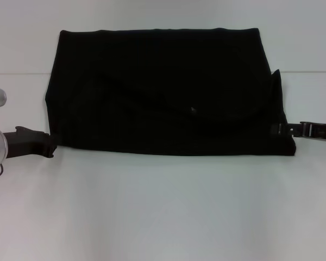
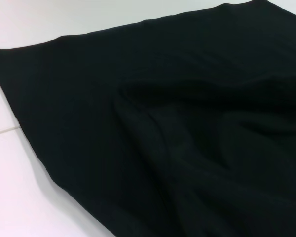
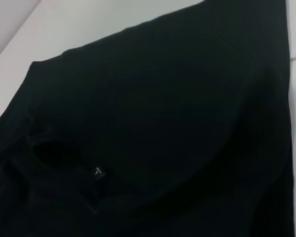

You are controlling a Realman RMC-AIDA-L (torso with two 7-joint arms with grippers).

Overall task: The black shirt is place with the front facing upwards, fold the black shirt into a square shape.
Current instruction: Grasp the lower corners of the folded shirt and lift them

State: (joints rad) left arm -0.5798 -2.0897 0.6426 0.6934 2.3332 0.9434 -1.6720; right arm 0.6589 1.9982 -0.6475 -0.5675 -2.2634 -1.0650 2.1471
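The shirt (image 1: 163, 92) lay flat across the middle of the white table (image 1: 163, 206), filling the space from about 9 o'clock to 3 o'clock in the head view as a wide black rectangle with straight far and near edges. No lettering showed on the upward face; only faint curved creases crossed it, and a small pale speck sat just right of centre. At its 3 o'clock edge a small point of cloth stuck up beyond the outline, and the near right corner looked slightly bunched. In the left wrist view the shirt (image 2: 177, 128) filled most of the picture, with soft folds running through it and a strip of table beside one hem. The right wrist view showed the shirt (image 3: 153, 123) close up, with a dark opening like a neckline and a tiny tag by it. The left gripper (image 1: 46, 144) sat low on the table at 8 o'clock, its dark tip touching the shirt's near left corner; whether its fingers were parted or closed on cloth I could not tell. The right gripper (image 1: 293, 129) lay at 3 o'clock, its tip against the shirt's near right corner, and the spread of its fingers could not be made out either.
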